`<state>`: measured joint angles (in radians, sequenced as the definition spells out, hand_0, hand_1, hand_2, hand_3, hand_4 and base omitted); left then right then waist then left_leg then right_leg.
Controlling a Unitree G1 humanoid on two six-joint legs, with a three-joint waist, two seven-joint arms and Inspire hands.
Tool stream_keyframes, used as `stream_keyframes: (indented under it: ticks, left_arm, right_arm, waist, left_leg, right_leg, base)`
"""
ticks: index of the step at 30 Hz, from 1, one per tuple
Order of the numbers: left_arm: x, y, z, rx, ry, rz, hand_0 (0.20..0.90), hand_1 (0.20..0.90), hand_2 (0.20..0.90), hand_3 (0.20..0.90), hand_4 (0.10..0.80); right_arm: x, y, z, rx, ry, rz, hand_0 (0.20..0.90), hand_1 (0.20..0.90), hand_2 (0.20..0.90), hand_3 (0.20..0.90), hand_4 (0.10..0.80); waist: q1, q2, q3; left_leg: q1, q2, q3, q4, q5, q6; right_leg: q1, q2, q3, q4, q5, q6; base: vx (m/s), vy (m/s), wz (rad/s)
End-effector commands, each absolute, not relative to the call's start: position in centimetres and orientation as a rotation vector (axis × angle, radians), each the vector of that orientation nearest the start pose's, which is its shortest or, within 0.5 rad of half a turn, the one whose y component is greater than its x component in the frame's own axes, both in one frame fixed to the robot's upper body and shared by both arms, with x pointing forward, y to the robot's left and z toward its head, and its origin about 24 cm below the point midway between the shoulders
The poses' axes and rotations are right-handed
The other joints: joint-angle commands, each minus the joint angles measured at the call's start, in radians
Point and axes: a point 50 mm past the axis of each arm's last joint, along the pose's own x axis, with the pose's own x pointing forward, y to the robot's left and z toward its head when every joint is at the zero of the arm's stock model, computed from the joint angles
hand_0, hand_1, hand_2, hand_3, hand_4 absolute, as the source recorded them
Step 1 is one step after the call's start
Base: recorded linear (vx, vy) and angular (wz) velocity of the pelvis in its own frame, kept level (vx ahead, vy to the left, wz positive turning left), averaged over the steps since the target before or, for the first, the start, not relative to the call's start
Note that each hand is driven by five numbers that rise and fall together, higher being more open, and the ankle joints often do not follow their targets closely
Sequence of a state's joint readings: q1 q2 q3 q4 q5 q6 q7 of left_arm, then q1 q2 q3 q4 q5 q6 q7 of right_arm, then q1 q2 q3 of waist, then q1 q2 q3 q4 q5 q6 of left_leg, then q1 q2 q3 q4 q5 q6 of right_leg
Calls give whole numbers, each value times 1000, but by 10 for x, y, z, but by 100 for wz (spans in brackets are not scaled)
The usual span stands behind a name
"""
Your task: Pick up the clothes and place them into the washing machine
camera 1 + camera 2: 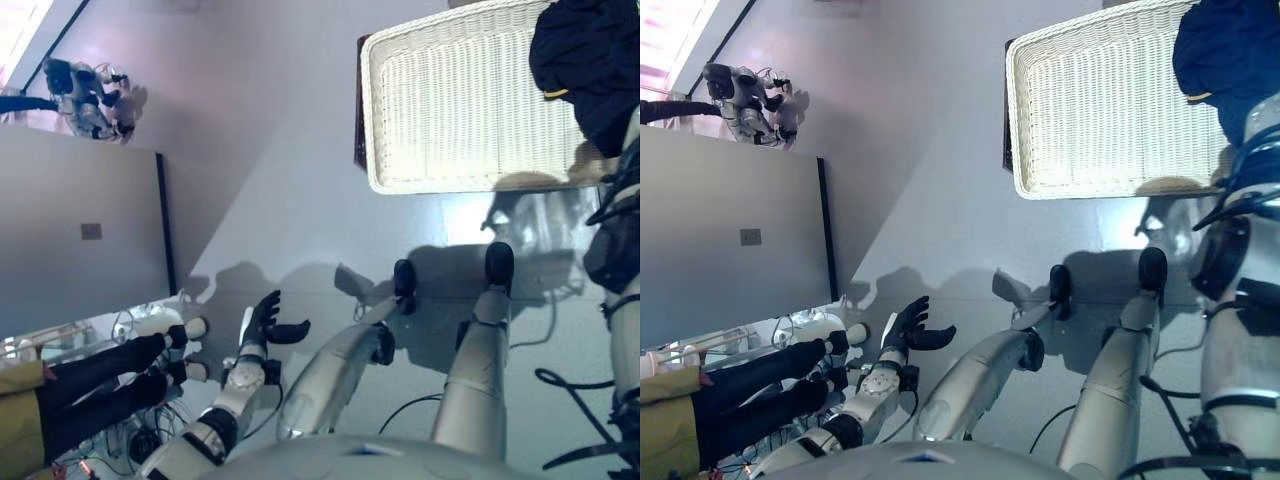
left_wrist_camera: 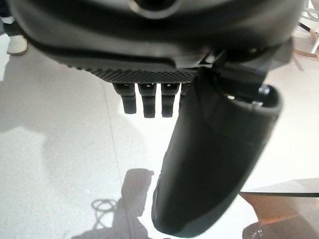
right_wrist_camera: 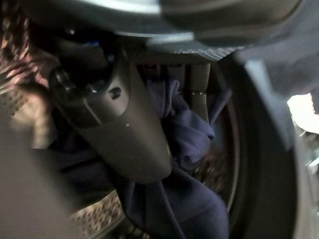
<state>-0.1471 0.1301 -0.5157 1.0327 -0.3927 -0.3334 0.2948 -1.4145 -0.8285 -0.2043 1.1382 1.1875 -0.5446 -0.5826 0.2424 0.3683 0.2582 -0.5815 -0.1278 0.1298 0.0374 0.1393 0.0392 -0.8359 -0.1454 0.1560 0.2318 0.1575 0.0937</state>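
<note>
A dark navy garment [image 1: 590, 60] hangs at the far end of the white wicker basket [image 1: 450, 110], by my right arm at the view's right edge. In the right wrist view my right hand [image 3: 124, 129] has its thumb and fingers closed on the navy garment [image 3: 189, 134], inside the washing machine's round opening [image 3: 254, 149] with the perforated drum [image 3: 94, 216] behind it. My left hand [image 1: 265, 320] hangs low over the floor, away from the basket, open and empty; its fingers [image 2: 144, 102] hold nothing.
The basket rests on a dark brown box [image 1: 359, 120]. A grey partition panel [image 1: 80, 240] stands on my left. A person [image 1: 90, 385] in dark trousers and white shoes stands beside my left hand. Another robot [image 1: 85, 95] stands beyond the panel.
</note>
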Motion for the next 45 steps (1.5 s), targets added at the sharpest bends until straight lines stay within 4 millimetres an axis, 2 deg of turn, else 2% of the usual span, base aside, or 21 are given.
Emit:
stream_keyframes:
  ticks: [1, 8, 17, 24, 28, 35, 38, 40, 44, 45]
  left_arm:
    - [189, 166, -118, 168, 607, 120, 900, 900, 900, 900, 800]
    - [191, 163, -118, 156, 610, 124, 900, 900, 900, 900, 800]
    - [189, 166, -121, 149, 635, 141, 900, 900, 900, 900, 800]
    - [191, 161, -120, 137, 629, 110, 900, 900, 900, 900, 800]
    - [187, 161, -123, 149, 656, 106, 900, 900, 900, 900, 800]
    - [175, 171, -131, 176, 720, 118, 900, 900, 900, 900, 800]
    - [171, 176, -133, 182, 738, 131, 900, 900, 900, 900, 800]
    - [171, 179, -133, 187, 740, 147, 900, 900, 900, 900, 800]
    - [169, 183, -134, 178, 747, 174, 900, 900, 900, 900, 800]
    - [168, 183, -135, 180, 749, 174, 900, 900, 900, 900, 800]
  right_arm:
    - [286, -378, 413, 807, -1133, -831, 900, 900, 900, 900, 800]
    - [296, -380, 395, 806, -1068, -855, 900, 900, 900, 900, 800]
    - [322, -366, 363, 835, -957, -831, 900, 900, 900, 900, 800]
    - [345, -352, 323, 845, -813, -810, 900, 900, 900, 900, 800]
    - [359, -341, 284, 860, -705, -803, 900, 900, 900, 900, 800]
    - [376, -312, 197, 782, -426, -780, 900, 900, 900, 900, 800]
    - [375, -301, 158, 666, -291, -768, 900, 900, 900, 900, 800]
    - [372, -292, 138, 642, -244, -749, 900, 900, 900, 900, 800]
    - [359, -275, 99, 601, -169, -718, 900, 900, 900, 900, 800]
    - [358, -274, 97, 601, -166, -718, 900, 900, 900, 900, 800]
  waist:
    - [8, 49, -36]
    - [-7, 44, -36]
    - [-34, 29, -22]
    - [-36, 11, -18]
    - [-46, -17, -16]
    - [-70, -97, -13]
    - [-88, -136, -12]
    - [-97, -158, -21]
    - [-122, -200, -47]
    - [-123, -201, -48]
  left_leg:
    - [-47, 16, -66, 0, 9, -82]
    - [-44, 12, -65, -7, 4, -75]
    - [-26, 5, -63, 6, -3, -72]
    - [-1, 14, -65, -2, 5, -66]
    - [27, 18, -72, -9, 6, -64]
    - [102, 32, -78, -9, -8, -56]
    - [148, 37, -80, -15, -19, -55]
    - [161, 43, -83, -35, -10, -57]
    - [198, 52, -93, -89, 6, -63]
    - [201, 51, -94, -92, 8, -63]
  right_leg:
    - [72, 58, -36, 137, -217, -34]
    - [71, 68, -26, 128, -211, -36]
    - [108, 70, -22, 107, -194, -37]
    - [157, 68, -36, 68, -170, -35]
    - [198, 70, -47, 51, -163, -35]
    - [307, 72, -64, 16, -154, -31]
    - [364, 58, -78, -12, -152, -22]
    - [382, 54, -82, -49, -128, -18]
    - [424, 33, -92, -126, -87, -4]
    - [428, 32, -94, -131, -86, -4]
  base:
    - [54, -10, 0]
    - [26, 2, 1]
    - [-12, 11, -3]
    - [-26, 15, -2]
    - [-12, 1, 1]
    - [6, -5, -5]
    - [21, -4, -2]
    - [0, 0, 0]
    - [4, 0, 2]
    - [59, -10, 9]
